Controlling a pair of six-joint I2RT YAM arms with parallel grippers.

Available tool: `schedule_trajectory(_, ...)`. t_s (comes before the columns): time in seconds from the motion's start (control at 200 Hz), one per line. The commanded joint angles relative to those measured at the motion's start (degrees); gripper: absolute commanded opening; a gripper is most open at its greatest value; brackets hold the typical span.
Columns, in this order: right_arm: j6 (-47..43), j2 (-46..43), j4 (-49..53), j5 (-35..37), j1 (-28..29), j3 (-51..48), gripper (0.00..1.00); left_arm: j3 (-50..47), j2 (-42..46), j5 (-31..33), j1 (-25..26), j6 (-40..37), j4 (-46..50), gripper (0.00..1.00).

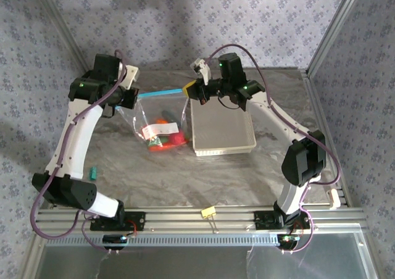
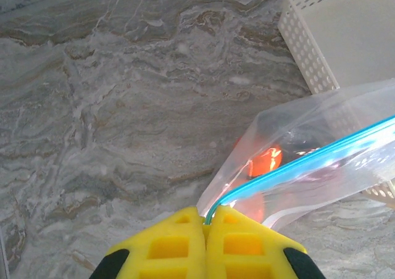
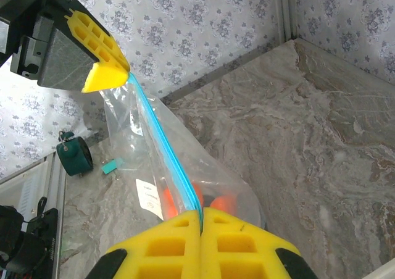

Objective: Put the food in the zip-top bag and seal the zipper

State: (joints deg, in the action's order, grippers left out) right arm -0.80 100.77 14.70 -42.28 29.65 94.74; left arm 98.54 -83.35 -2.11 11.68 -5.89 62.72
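Zipper (image 1: 162,92) stretched taut across upper centre of top view; left pincer (image 2: 205,216) pinching its frame-left end, right pincer (image 3: 200,214) pinching the other. Food (image 1: 165,141) lies inside zip-top bag (image 1: 154,118), centre frame. You should hold strip level, run one pincer along it, pressing evenly; seal unconfirmed.

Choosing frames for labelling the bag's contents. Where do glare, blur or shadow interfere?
Left wrist: white glare runs along the zipper, and the food inside the zip-top bag is a blurred orange glow. Right wrist: the left edge beside the left gripper is blown out, the zipper itself sharp. Top external: even light, soft shadows on the wallpaper, food small but distinct.
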Motion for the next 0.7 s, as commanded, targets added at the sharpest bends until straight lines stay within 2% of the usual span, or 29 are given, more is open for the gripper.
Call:
schedule_trajectory(0.0, 0.89, -2.46, 0.21, 2.64, -2.22, -0.08, 0.0, -0.85, 2.19, 4.31, -2.44, 1.14, 0.91, 0.0)
schedule_trajectory(0.695, 1.41, -2.83, 0.2, 3.53, -2.22, -0.24, 0.0, -4.57, 5.53, 4.91, -5.17, 3.34, 0.5, 0.0)
